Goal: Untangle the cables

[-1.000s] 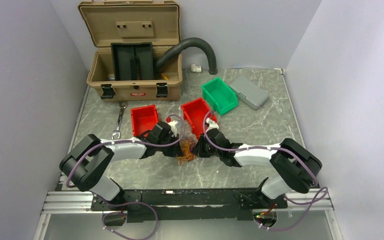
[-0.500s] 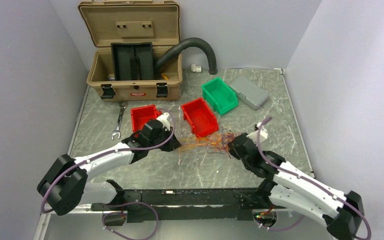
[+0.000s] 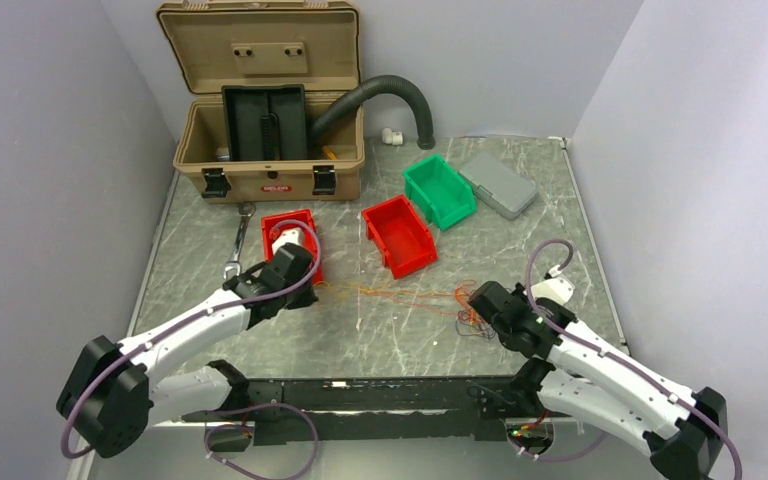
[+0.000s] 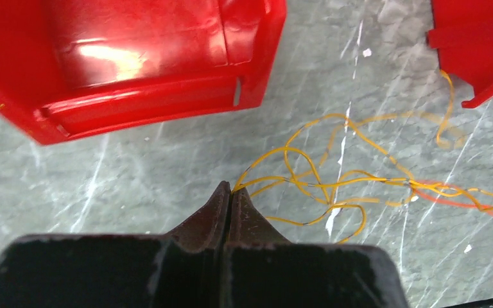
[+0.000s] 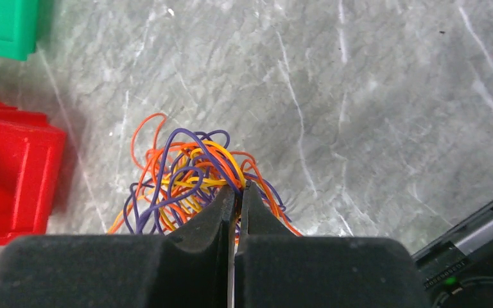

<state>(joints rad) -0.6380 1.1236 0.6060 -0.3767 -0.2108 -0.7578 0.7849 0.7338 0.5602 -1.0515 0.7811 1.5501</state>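
Observation:
The cables are thin orange, yellow and purple wires. In the top view they stretch as loose strands (image 3: pixel 390 293) across the marble table between my two grippers. My left gripper (image 3: pixel 310 287) is shut on the end of yellow strands (image 4: pixel 334 183), which leave its tips (image 4: pixel 231 187) to the right. My right gripper (image 3: pixel 475 300) is shut on the denser bunch. In the right wrist view that tangle (image 5: pixel 180 168) spreads out in front of the shut tips (image 5: pixel 237 187) and to their left.
A red bin (image 3: pixel 282 222) lies just beyond my left gripper, a second red bin (image 3: pixel 400 235) at mid-table. Behind it are a green bin (image 3: pixel 440 190) and a grey case (image 3: pixel 498 184). An open tan toolbox (image 3: pixel 270 130), black hose (image 3: pixel 390 95) and wrench (image 3: pixel 240 240) stand at back left.
Both arms have drawn apart: the left one to the left, the right one to the right and nearer the front edge. The small tangle has stretched into long strands between them.

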